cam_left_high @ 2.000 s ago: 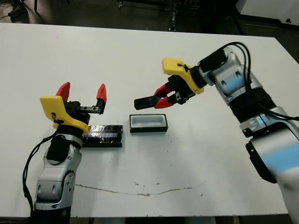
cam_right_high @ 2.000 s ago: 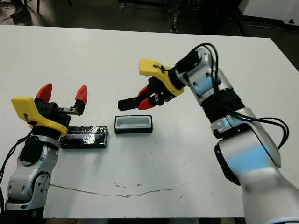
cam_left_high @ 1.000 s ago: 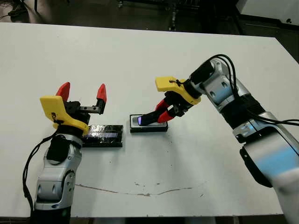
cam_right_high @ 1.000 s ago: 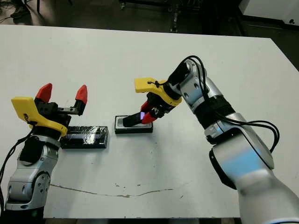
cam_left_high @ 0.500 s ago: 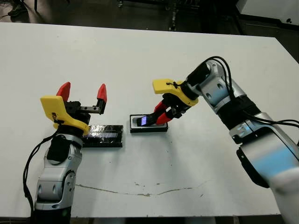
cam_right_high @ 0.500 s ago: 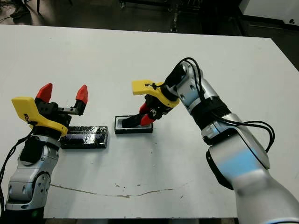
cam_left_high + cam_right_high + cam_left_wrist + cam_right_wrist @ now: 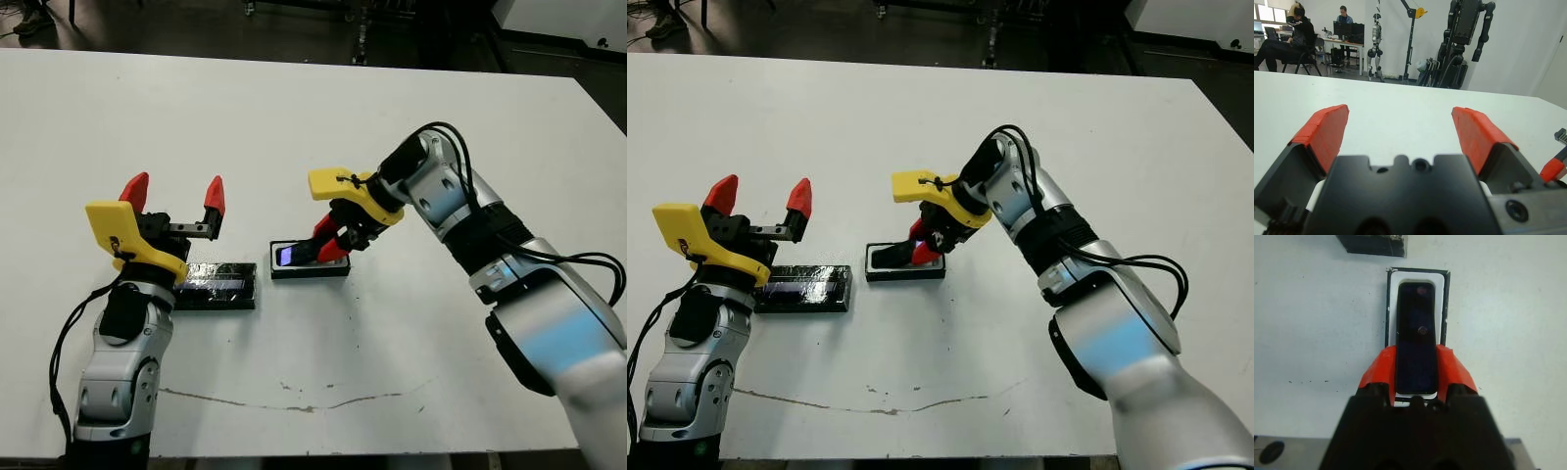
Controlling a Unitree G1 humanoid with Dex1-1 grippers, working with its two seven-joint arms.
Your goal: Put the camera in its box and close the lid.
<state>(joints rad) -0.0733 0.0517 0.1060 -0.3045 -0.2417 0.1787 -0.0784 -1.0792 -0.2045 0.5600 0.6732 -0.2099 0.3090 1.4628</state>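
The box, a small black tray with white lining, sits mid-table. The slim black camera lies along it, showing a bluish-purple sheen at its left end. My right gripper is shut on the camera's right end, low over the box. In the right wrist view the camera fills the box lengthwise, with a red finger on each side. The glossy black lid lies flat to the left of the box. Above the lid my left gripper stands open, holding nothing.
A thin dark crack line runs across the table near its front edge. People sit at desks beyond the table in the left wrist view, with robot stands behind.
My right gripper has come down and leftward with the camera, from above the table to the box, so that the camera now lies along it. The left arm has not moved.
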